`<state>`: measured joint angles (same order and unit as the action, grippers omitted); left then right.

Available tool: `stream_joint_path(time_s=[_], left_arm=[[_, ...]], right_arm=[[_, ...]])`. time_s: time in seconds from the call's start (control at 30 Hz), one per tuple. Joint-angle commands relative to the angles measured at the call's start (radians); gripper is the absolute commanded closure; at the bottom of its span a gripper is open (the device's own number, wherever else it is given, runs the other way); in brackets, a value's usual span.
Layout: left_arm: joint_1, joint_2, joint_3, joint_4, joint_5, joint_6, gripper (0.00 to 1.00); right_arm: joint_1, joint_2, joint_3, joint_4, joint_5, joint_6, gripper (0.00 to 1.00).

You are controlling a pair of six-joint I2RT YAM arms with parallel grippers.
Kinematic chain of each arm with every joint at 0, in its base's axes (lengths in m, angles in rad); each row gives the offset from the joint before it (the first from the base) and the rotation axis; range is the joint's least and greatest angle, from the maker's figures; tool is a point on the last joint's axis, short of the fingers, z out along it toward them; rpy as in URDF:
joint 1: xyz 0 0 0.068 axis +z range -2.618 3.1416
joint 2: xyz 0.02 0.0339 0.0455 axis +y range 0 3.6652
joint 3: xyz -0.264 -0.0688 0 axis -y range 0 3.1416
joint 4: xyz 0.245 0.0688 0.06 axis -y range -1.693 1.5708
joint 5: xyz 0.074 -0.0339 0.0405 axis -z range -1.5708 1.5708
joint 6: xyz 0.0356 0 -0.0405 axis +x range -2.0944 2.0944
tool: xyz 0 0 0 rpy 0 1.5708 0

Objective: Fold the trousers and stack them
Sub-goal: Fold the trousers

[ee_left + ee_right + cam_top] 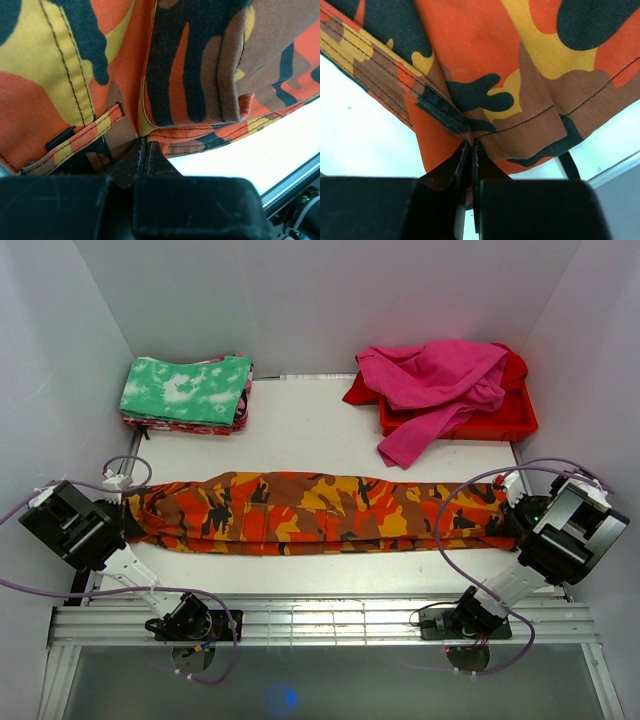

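Your left gripper (143,150) had its two jaws clenched on a pinch of the trousers (200,70). It was grasping the stitched waist edge just beside a belt loop (107,119). The cloth fanned up and away from the fingertips in orange, yellow, brown and dark patches, and the white table (235,150) showed below its lower edge.

Your right gripper (471,146) was likewise closed on the trousers. It pinched a fold at the opposite end, close to a hem with dark stitching, and cloth bunched in creases right at the tips.

From above, you had the trousers drawn out as one long band running left to right across the near part of the table, lying on the surface between the two grippers. The left end was at the left gripper and the right end at the right gripper. Both arms reached in from the outer sides, with purple cables (470,490) looping over them. Their bases sat on the metal rail (320,618) along the near edge.

Well apart from the trousers, at the far left corner, you had a stack of folded cloth (187,390) topped by a green-and-white mottled piece. At the far right stood a red tray (505,423). It held a magenta garment (440,375) that spilled over its front rim onto the table. A red garment (514,366) lay beneath it.
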<state>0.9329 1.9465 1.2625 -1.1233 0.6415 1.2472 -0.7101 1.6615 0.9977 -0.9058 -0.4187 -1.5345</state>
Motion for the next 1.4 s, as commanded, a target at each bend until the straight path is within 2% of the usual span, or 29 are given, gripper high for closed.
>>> stream_joint_path(time_s=[0.0, 0.1, 0.13, 0.2, 0.23, 0.27, 0.3, 0.33, 0.43, 0.57, 0.7, 0.8, 0.87, 0.97, 1.1, 1.23, 1.37], left_arm=[[-0.020, -0.060, -0.023, 0.195, -0.083, 0.041, 0.96], [-0.031, -0.110, -0.040, 0.218, -0.068, 0.034, 0.73], [-0.031, -0.139, -0.037, 0.215, -0.060, 0.037, 0.61], [-0.031, -0.170, -0.014, 0.180, -0.045, 0.053, 0.50], [-0.029, -0.188, -0.005, 0.169, -0.040, 0.066, 0.27], [-0.029, -0.228, 0.004, 0.143, -0.036, 0.072, 0.26], [-0.029, -0.248, 0.026, 0.128, -0.029, 0.081, 0.11], [-0.029, -0.268, 0.041, 0.116, -0.011, 0.077, 0.02], [-0.029, -0.331, 0.115, 0.076, 0.042, 0.038, 0.02], [-0.034, -0.366, 0.173, 0.053, 0.122, -0.011, 0.02], [-0.115, -0.337, 0.160, 0.069, 0.096, -0.093, 0.02], [-0.198, -0.316, 0.112, 0.123, 0.055, -0.194, 0.02], [-0.250, -0.313, 0.069, 0.183, 0.018, -0.250, 0.02], [-0.295, -0.319, 0.028, 0.236, -0.014, -0.313, 0.02], [-0.318, -0.336, -0.008, 0.224, 0.000, -0.299, 0.02], [-0.361, -0.371, -0.078, 0.229, -0.012, -0.270, 0.02], [-0.379, -0.383, -0.149, 0.241, -0.048, -0.270, 0.02]], right_arm=[[0.003, -0.012, 0.058, 0.142, 0.070, 0.027, 0.92], [0.004, -0.009, 0.079, 0.121, 0.084, 0.014, 0.92], [0.003, -0.014, 0.082, 0.110, 0.095, 0.004, 0.92], [0.003, -0.020, 0.079, 0.104, 0.121, -0.006, 0.92], [0.003, -0.026, 0.078, 0.101, 0.127, -0.013, 0.83], [0.003, -0.041, 0.079, 0.085, 0.129, -0.016, 0.77], [0.003, -0.049, 0.088, 0.068, 0.127, -0.021, 0.70], [0.003, -0.057, 0.099, 0.049, 0.115, -0.030, 0.53], [0.008, -0.089, 0.171, -0.053, 0.065, -0.038, 0.31], [0.034, -0.095, 0.291, -0.180, -0.009, -0.004, 0.27], [0.119, -0.100, 0.320, -0.211, -0.057, 0.101, 0.33], [0.225, -0.118, 0.263, -0.151, -0.032, 0.201, 0.42], [0.297, -0.134, 0.222, -0.114, -0.005, 0.223, 0.43], [0.320, -0.147, 0.206, -0.110, 0.027, 0.218, 0.40], [0.317, -0.138, 0.210, -0.130, 0.060, 0.203, 0.40], [0.362, -0.129, 0.122, -0.095, 0.083, 0.232, 0.52], [0.374, -0.106, -0.002, 0.010, 0.181, 0.251, 0.57]])
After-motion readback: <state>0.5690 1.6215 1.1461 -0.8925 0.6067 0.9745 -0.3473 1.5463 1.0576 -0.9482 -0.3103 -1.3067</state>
